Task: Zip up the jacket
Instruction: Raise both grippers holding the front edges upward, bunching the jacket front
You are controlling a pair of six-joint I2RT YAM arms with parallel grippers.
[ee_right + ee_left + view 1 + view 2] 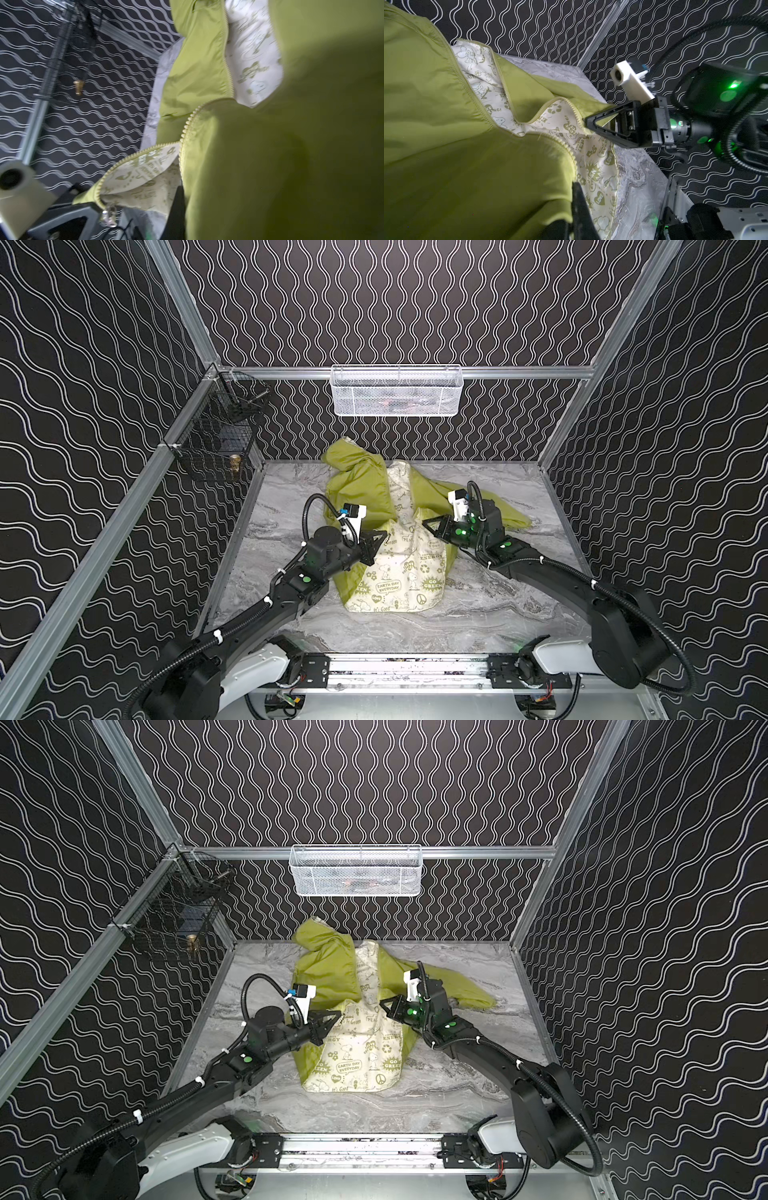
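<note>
Tabletop of grey marble, boxed in by black wave-patterned walls; jacket heaped mid-table toward the back wall, unzipped, lime shell crumpled, cream printed lining turned up at the front; left gripper clamped on the front edge on its side, cloth raised off the table; right gripper pinched tight on the opposite toothed edge, tips near each other; metal zipper pull dangling just beside the left gripper's tip.
</note>
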